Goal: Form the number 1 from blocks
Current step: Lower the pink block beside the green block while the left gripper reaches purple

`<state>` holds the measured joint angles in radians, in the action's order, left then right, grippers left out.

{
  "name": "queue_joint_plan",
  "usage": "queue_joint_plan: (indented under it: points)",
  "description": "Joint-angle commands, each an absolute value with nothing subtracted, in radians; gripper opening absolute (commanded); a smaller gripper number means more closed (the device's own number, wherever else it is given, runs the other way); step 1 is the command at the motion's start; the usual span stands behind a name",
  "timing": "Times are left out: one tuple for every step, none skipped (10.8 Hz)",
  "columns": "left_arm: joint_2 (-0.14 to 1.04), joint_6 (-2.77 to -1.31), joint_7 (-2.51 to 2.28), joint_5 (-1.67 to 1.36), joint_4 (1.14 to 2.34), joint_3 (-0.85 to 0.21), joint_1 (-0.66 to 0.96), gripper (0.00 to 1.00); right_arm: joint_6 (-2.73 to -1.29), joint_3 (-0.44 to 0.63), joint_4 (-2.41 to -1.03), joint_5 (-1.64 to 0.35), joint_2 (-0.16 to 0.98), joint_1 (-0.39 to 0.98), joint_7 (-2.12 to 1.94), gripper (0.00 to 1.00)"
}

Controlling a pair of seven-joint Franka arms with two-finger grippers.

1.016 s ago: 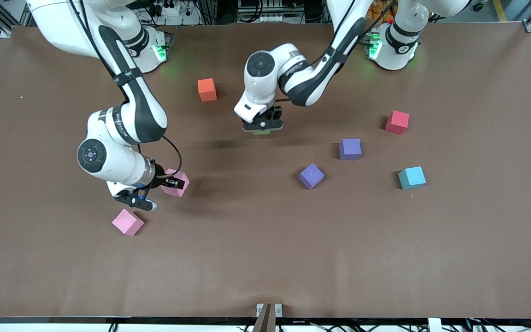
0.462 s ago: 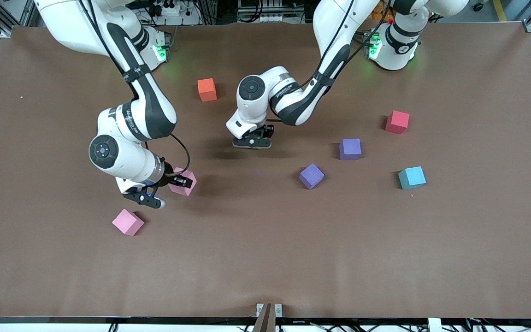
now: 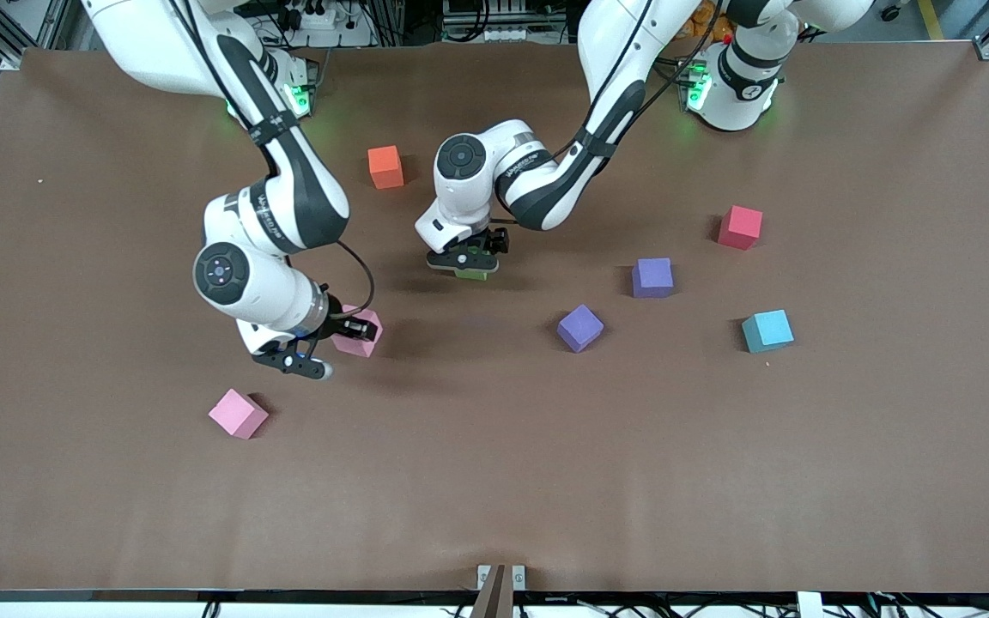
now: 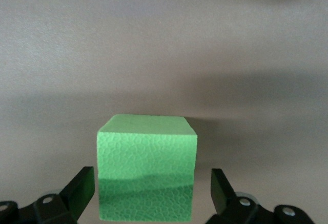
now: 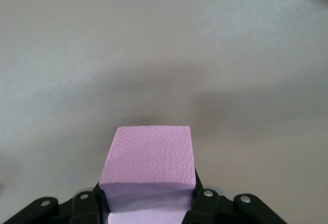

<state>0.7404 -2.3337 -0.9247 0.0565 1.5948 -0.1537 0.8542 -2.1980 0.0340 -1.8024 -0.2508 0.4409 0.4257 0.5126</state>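
Eight foam cubes share the brown table (image 3: 846, 481): two pink, two purple, one green, one orange (image 3: 385, 166), one red (image 3: 740, 227) and one light-blue (image 3: 767, 330).

The left gripper (image 4: 152, 196) stands mid-table with fingers spread wide, a gap showing on each side of the green cube (image 4: 147, 166) (matte, pebbled) between them. The right gripper (image 5: 148, 203) is clamped on a pink cube (image 5: 148, 165), lifted over the table toward the right arm's end. The other pink cube (image 3: 238, 413) lies nearer the camera. Both purple cubes (image 3: 652, 277) (image 3: 580, 327) sit toward the left arm's end.
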Motion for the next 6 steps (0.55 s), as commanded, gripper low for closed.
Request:
queue_joint_plan:
  points:
    - [0.681,-2.238,-0.931,0.081,1.588,-0.137,0.847,1.0,-2.207,0.038,-1.862,-0.252,0.385,0.446,0.514,0.56]
    - [0.649,-2.194,-0.943,0.08,1.586,-0.12,0.838,1.0,-2.207,0.038,-1.864,-0.252,0.384,0.451,0.514,0.56]
    - [0.617,-2.157,-0.984,0.08,1.588,-0.1,0.836,1.0,-2.206,0.038,-1.864,-0.252,0.385,0.456,0.514,0.56]
    - [0.592,-2.136,-1.026,0.08,1.588,-0.072,0.825,1.0,-2.206,0.038,-1.864,-0.25,0.391,0.475,0.512,0.56]
    - [0.588,-2.132,-1.092,0.069,1.586,-0.058,0.798,1.0,-2.207,0.038,-1.861,-0.247,0.4,0.504,0.506,0.56]
    - [0.592,-2.132,-1.218,0.072,1.589,-0.058,0.76,1.0,-2.223,0.038,-1.861,-0.241,0.414,0.543,0.496,0.56]
